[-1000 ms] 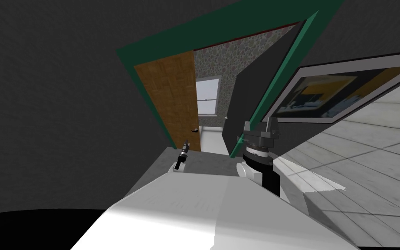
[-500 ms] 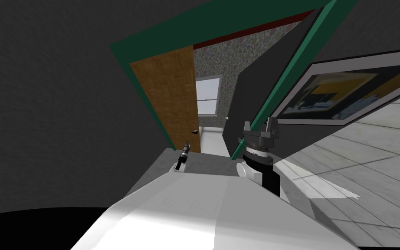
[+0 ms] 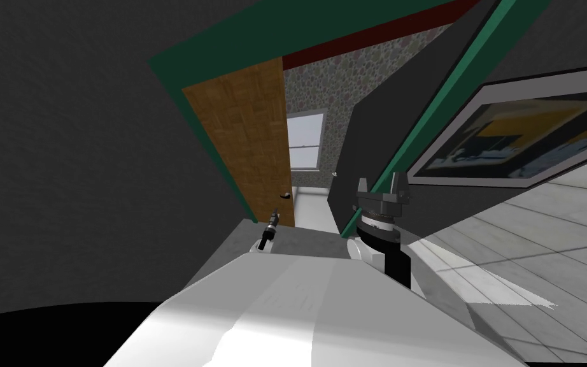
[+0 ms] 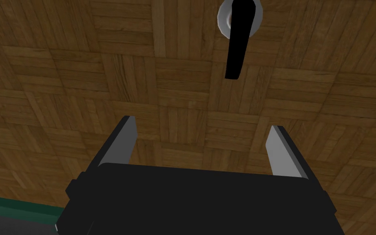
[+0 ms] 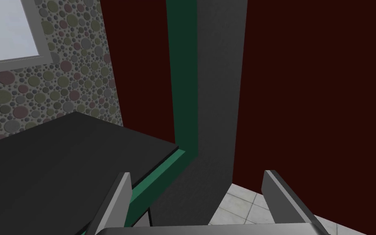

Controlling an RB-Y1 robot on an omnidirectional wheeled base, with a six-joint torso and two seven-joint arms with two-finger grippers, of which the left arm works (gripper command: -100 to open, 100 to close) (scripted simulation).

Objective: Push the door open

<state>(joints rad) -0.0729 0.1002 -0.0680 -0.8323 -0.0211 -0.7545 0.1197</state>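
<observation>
Left hand (image 4: 202, 123), released (spread wide, nothing held), faces the wooden door (image 4: 81, 81); the black lever (image 4: 236, 45) just ahead could snag it and stall the push.

Window (image 3: 303, 141) sits in pebble-patterned wall (image 3: 343, 83). Framed picture (image 3: 521, 137) hangs right of window. Pale tiled floor (image 3: 540, 229) lies lower right of window.

two doors (image 3: 247, 140), one handle (image 4: 237, 41) on the wooden one, one green frame (image 3: 254, 54), one window (image 3: 304, 141), one picture (image 3: 515, 137), one left gripper (image 4: 201, 129) and one right gripper (image 5: 195, 176), two fingers (image 4: 120, 143) on each, four in all.
</observation>
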